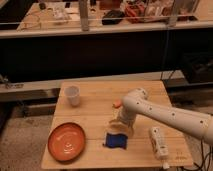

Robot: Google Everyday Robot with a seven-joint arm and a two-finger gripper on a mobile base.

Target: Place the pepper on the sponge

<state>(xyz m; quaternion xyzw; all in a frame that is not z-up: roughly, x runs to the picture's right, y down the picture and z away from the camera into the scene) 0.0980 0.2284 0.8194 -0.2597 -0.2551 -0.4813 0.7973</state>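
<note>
Gripper: low over the table's front middle, at the far edge of the sponge; pale tip pointing down toward the tabletop.
Gripper opening: cannot tell; no object seen in its hold.
Arm: white, enters from the right edge and runs left across the table to a rounded joint, then bends down to the gripper.
Sponge: dark blue, flat on the table, just in front of the gripper; contact between the two cannot be judged.
Pepper: small orange-red piece at the left edge of the arm's joint, partly hidden by the arm; farther back on the table than the sponge, not on it.
Bottle: white, lying on its side, right of the sponge.
Plate: round, orange, front left corner.
Cup: white, upright, back left.
Table: light wood.
</note>
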